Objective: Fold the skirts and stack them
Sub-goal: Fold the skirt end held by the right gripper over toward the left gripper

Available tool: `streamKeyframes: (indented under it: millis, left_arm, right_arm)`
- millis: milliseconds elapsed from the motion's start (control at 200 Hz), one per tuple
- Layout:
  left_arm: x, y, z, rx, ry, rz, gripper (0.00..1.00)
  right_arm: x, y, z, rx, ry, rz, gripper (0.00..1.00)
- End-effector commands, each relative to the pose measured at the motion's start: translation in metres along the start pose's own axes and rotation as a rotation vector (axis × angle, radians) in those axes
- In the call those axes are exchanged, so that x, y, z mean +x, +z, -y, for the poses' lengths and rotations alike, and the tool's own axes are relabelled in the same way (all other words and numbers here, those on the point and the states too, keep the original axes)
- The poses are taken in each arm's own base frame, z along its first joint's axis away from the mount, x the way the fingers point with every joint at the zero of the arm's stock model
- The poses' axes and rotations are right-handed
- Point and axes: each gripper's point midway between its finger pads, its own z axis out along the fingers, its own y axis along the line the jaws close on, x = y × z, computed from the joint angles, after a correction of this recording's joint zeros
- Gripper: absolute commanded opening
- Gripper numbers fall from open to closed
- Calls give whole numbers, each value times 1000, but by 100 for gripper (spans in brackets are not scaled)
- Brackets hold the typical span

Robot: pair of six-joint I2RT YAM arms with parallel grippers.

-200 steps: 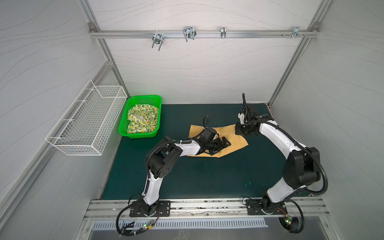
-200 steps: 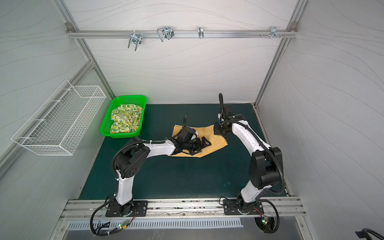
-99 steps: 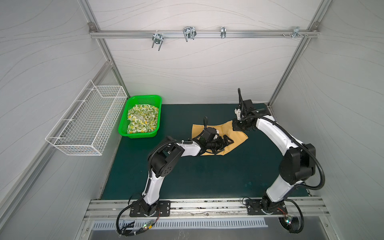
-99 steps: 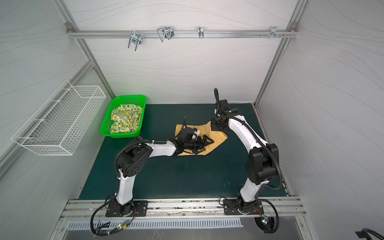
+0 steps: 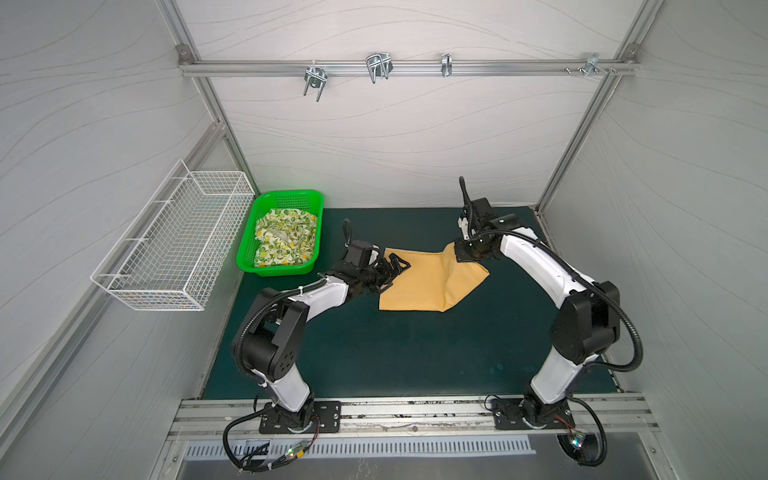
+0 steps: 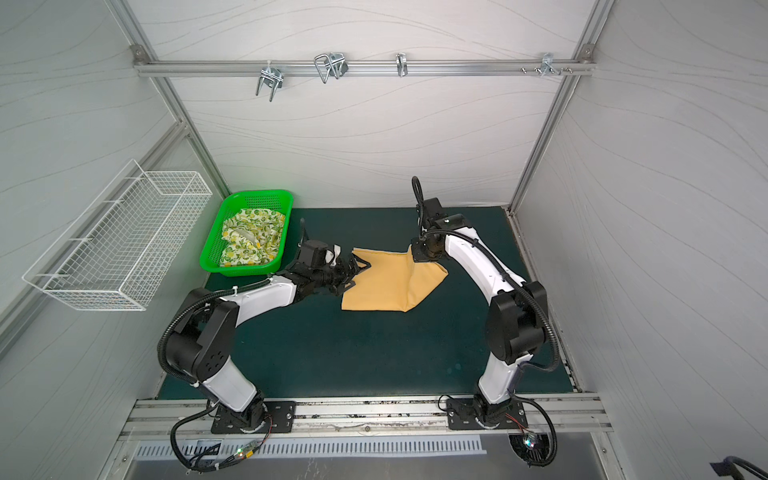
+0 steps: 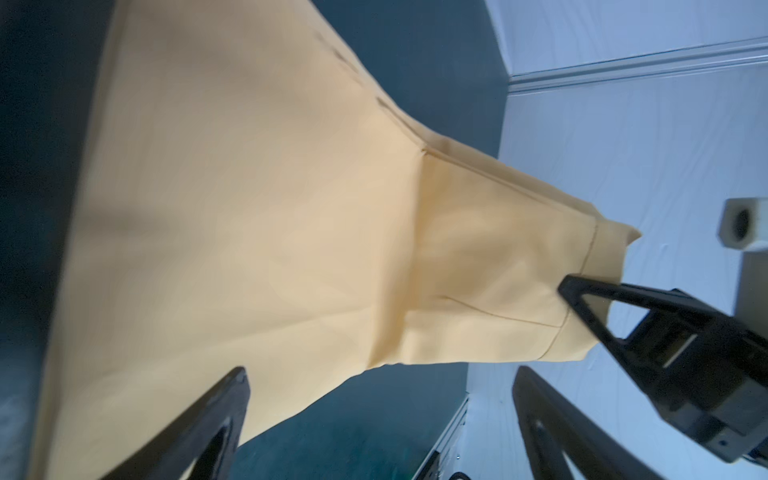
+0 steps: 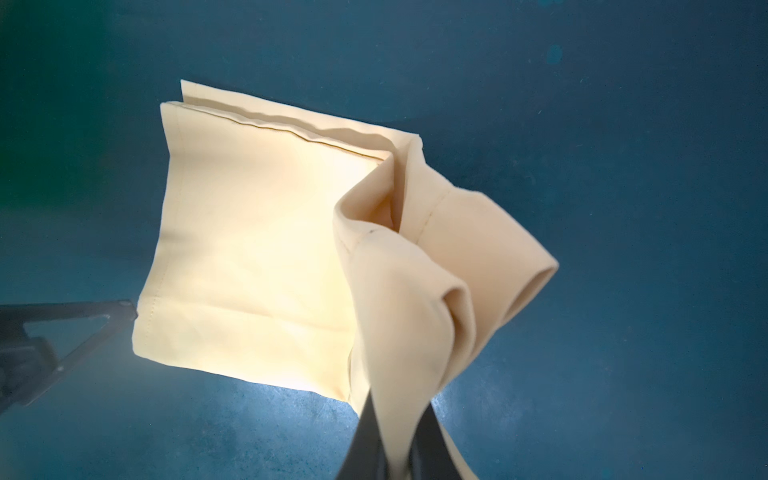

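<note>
Two skirts: the mustard skirt [image 5: 417, 284] lies near the middle of the worktop [image 5: 374, 353], and the lemon-print skirt [image 5: 284, 243] sits bunched in the one green basket [image 5: 276, 271] at ten o'clock. One white wire basket [image 5: 174, 245] hangs on the wall at nine o'clock.

There are two hands. The left hand [image 5: 392, 274] is spread wide, its fingertips at the mustard skirt's nine o'clock edge. The right hand [image 8: 392, 432] is pinched tight on that skirt's two o'clock corner and holds it off the worktop, so the cloth rises in a doubled fold. The six o'clock edge lies flat and straight.

From that edge down to the front rail the worktop is open. A narrower bare band runs at twelve o'clock along the back wall.
</note>
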Motion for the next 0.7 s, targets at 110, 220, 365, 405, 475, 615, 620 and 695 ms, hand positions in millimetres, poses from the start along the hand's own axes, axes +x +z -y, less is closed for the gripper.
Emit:
streamKeyframes:
  millis: [110,220,365,405,475,615,620,695]
  left_arm:
    - [19,-7,-38,-104,22,-29,99]
    - [24,-3,-56,-124,-9,-41,99]
    - [28,6,-73,-152,-22,-61,99]
    - [29,9,-76,-158,-26,-69,99]
    - [31,13,-82,-164,-32,-77,99]
    - [36,17,-91,-174,-42,-93,99]
    - [36,17,-91,-173,-42,-94,99]
    - [38,17,-93,-176,-44,-99,99]
  right_arm:
    - [2,3,-7,17,-27,-27,3]
    - [2,3,-13,9,-31,-26,3]
    - [2,4,-26,-23,-27,-36,4]
    - [2,5,-31,-45,-17,-42,4]
    - [5,9,-42,-95,8,-61,5]
    - [12,23,-68,-250,98,-118,6]
    - [13,23,-69,-258,102,-122,6]
    - [17,35,-85,-375,183,-173,6]
